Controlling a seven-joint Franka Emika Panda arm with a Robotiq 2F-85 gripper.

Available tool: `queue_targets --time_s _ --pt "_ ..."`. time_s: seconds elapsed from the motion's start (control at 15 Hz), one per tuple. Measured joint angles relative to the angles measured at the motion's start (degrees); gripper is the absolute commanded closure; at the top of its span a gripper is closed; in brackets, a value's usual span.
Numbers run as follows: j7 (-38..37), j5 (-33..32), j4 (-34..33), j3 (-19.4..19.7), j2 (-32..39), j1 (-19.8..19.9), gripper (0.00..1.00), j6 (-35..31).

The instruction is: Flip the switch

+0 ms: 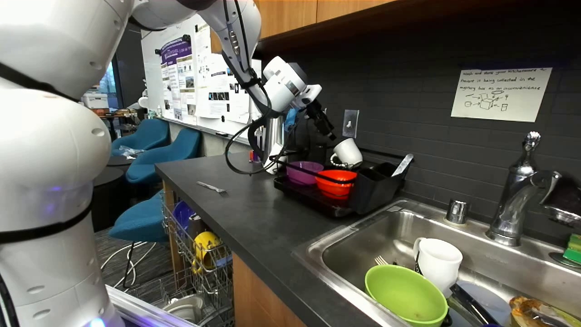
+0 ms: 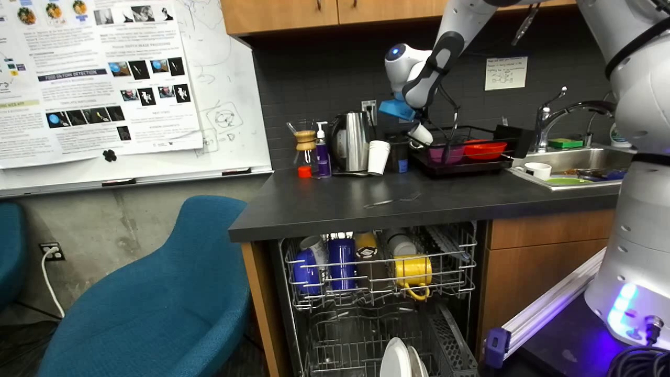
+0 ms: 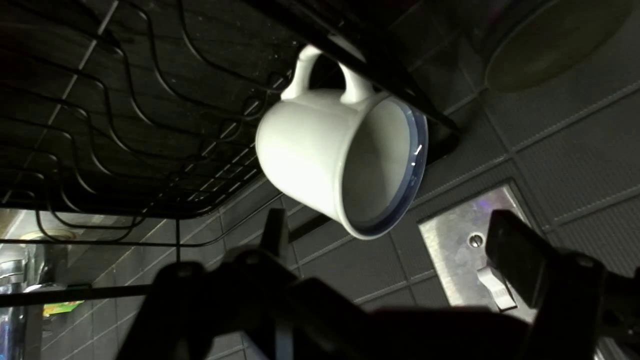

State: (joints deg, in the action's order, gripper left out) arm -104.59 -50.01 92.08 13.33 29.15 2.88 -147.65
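Note:
A white light switch [image 3: 496, 288] sits on a metal wall plate [image 3: 445, 245] on the dark tiled wall. The switch plate also shows in an exterior view [image 1: 350, 123], to the right of my gripper [image 1: 325, 123]. In the wrist view my gripper [image 3: 390, 235] is open, with nothing between its fingers. Its right finger overlaps the plate in the picture, beside the switch lever, and hides part of it; I cannot tell whether they touch. The lower part of the plate is hidden behind the gripper.
A white mug [image 3: 305, 145] lies tilted on the dish rack [image 1: 306, 200], close to the gripper. The rack also holds a purple bowl [image 1: 299, 175] and a red bowl [image 1: 335, 184]. A metal kettle [image 2: 358, 144] stands beside the rack. A sink [image 1: 336, 272] with dishes adjoins it.

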Motion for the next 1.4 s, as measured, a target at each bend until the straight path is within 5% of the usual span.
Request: queue_targets --time_s 0.73,1.4 --pt "-1.0 0.0 -2.0 0.7 1.8 -0.2 0.00 0.1" --pt "-9.4 0.0 -6.8 5.7 5.7 0.1 0.00 0.1"
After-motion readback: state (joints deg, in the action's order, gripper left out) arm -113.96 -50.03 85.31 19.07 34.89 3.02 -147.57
